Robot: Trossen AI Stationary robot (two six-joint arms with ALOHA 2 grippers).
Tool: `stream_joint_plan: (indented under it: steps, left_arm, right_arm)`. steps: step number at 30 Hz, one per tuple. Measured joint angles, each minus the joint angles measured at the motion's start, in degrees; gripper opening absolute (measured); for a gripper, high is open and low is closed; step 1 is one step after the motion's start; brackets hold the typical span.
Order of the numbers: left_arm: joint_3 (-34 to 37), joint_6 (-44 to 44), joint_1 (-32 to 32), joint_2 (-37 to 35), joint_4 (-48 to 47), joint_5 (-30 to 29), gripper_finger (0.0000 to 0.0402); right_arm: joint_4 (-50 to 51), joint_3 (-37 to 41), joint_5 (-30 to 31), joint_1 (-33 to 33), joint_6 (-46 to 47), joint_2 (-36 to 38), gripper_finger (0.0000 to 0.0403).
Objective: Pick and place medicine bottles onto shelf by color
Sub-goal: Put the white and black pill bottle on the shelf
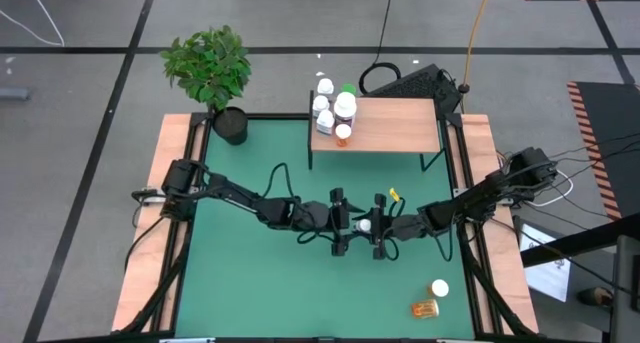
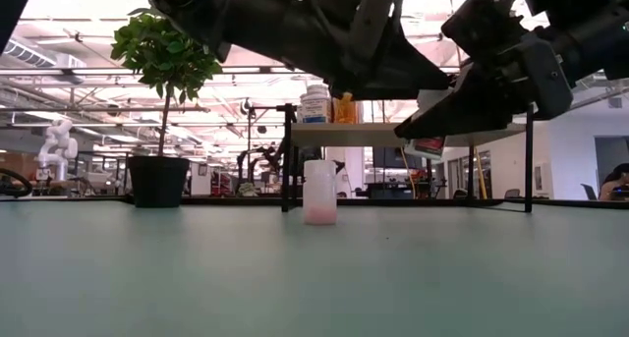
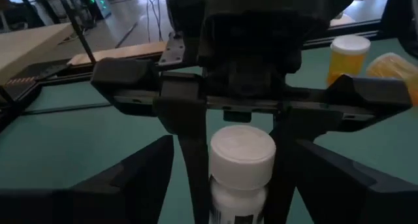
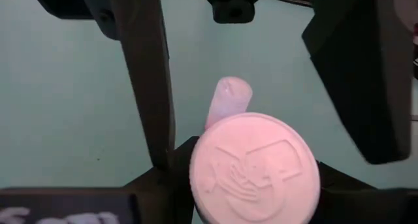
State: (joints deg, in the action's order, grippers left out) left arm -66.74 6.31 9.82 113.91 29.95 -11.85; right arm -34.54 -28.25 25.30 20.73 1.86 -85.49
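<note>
Green matting covers the table [image 1: 250, 283], and the shelf [image 1: 395, 125] stands at its far edge, with a potted plant [image 1: 212, 71] just beyond the mat's far left corner. On the left end of the shelf a cluster of medicine bottles [image 1: 333, 110] stands upright: several white ones, one larger bottle with a green cap behind it, and a small amber one at the near edge of the group; what is inside them cannot be told. Near the middle of the mat, well in front of the shelf, a white bottle [image 2: 319, 192] is held above the mat by the right pincer, its white cap closed. Both arms meet at it. The left pincer [image 1: 341, 223] sits around the bottle, its fingers spread apart and clear of it. The right pincer [image 1: 379, 226] holds it, with fingers on either side of the bottle. Far from the shelf, toward the near right corner of the mat, an amber bottle with a white cap [image 1: 439, 288] stands upright, and another amber bottle [image 1: 425, 308] lies on its side just beside it.
</note>
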Motion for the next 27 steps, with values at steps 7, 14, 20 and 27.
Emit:
stream_joint_plan:
  steps: [7, 14, 20, 27]
  left_arm:
    - [0.00, -0.76, -0.20, 0.02, 0.00, 1.73, 0.0244]
    - [0.07, -0.42, -0.19, 0.00, -0.34, 2.00, 0.0216]
    - [0.04, -0.46, -0.21, 0.00, -0.93, 2.55, 0.0170]
    - [0.04, -0.62, -0.26, -0.02, -1.09, 2.57, 0.0153]
  right_arm:
    - [0.60, -1.20, -0.02, -0.04, -0.72, 0.00, 0.0150]
    - [4.34, -3.00, -0.57, -0.90, -0.79, -0.02, 0.0150]
    - [3.71, -3.06, -1.93, -1.22, -0.84, -0.02, 0.0151]
    - [3.52, -3.09, -1.56, -1.25, -0.88, -0.02, 0.0169]
